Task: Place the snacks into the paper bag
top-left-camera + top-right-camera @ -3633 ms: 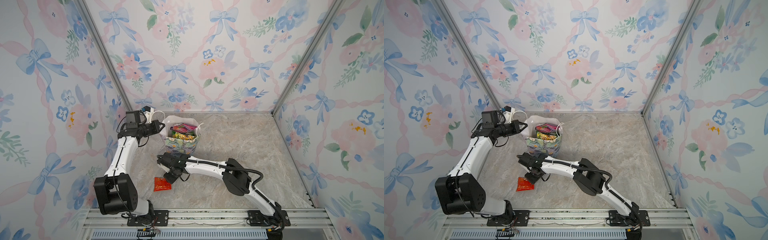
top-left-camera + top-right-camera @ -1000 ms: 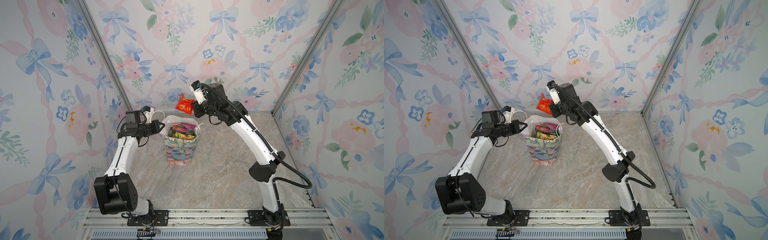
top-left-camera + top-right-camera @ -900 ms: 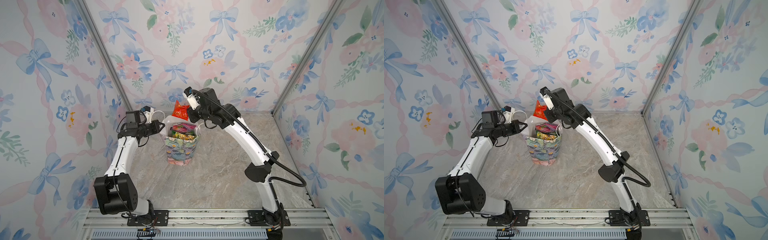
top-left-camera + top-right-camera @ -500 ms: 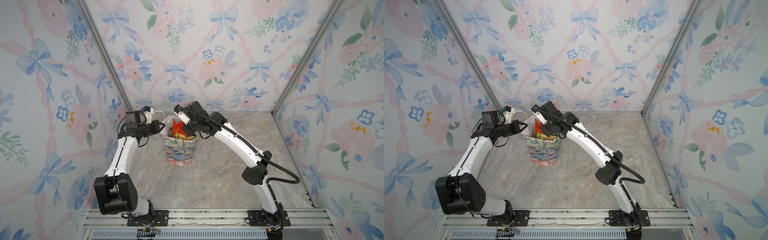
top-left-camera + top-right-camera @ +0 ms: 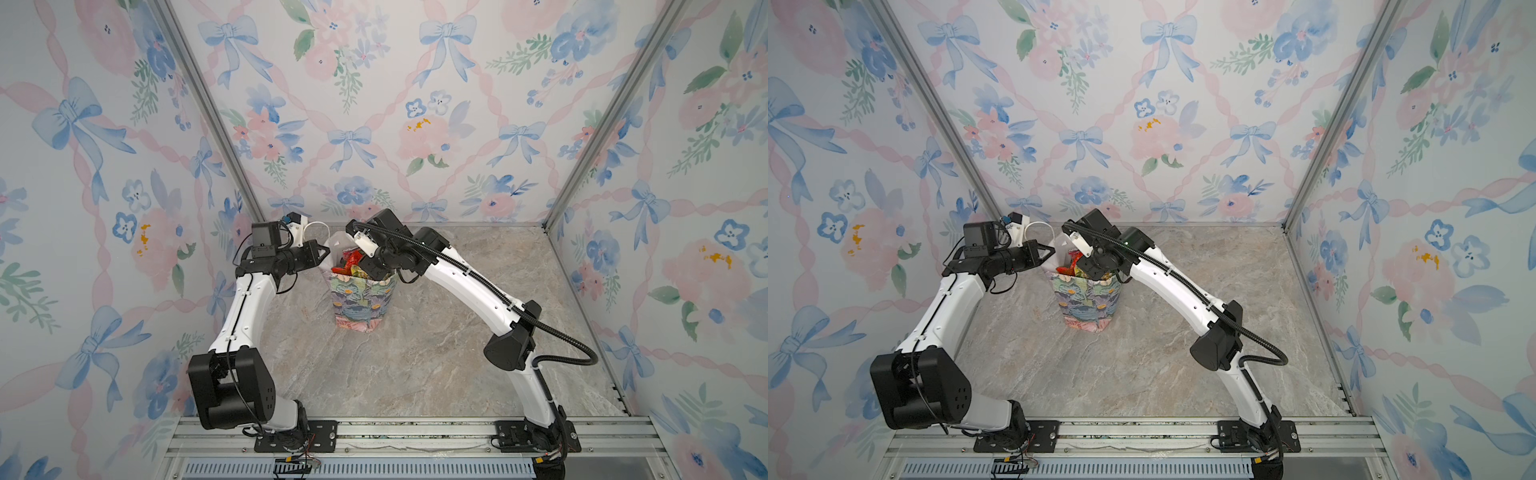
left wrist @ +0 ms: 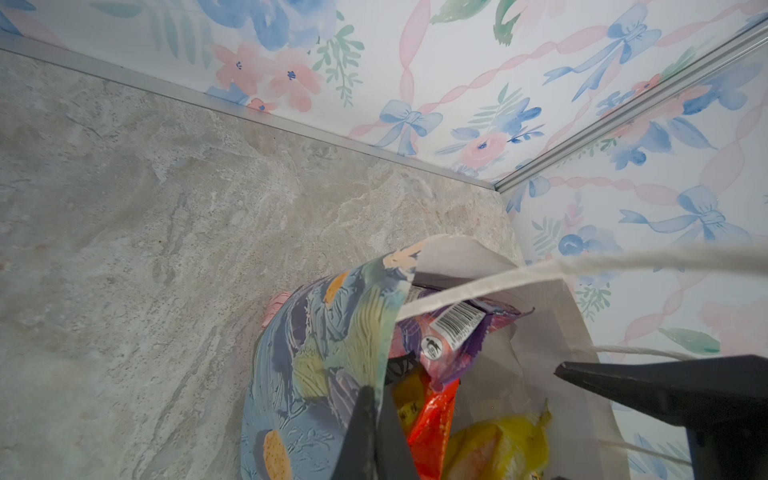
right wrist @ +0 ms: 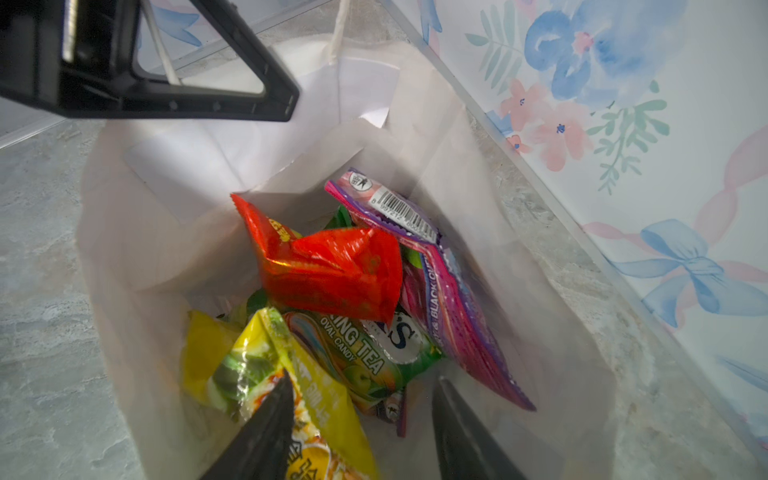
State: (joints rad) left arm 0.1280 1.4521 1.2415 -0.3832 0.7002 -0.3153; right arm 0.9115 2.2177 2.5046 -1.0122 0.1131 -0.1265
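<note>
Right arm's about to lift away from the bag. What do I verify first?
1. Right gripper open, nothing between its fingers: ok.
2. Red-orange packet free of those fingers, lying on the other packets inside the paper bag: ok.
3. Left gripper shut on the bag's rim: ok.
4. Bag upright on the marble tabletop: ok.
5. White cord handle clear of the right gripper: cannot tell; only the far-side handle shows in the right wrist view.
6. Packets left on the tabletop: none seen in both top views, ok.
</note>
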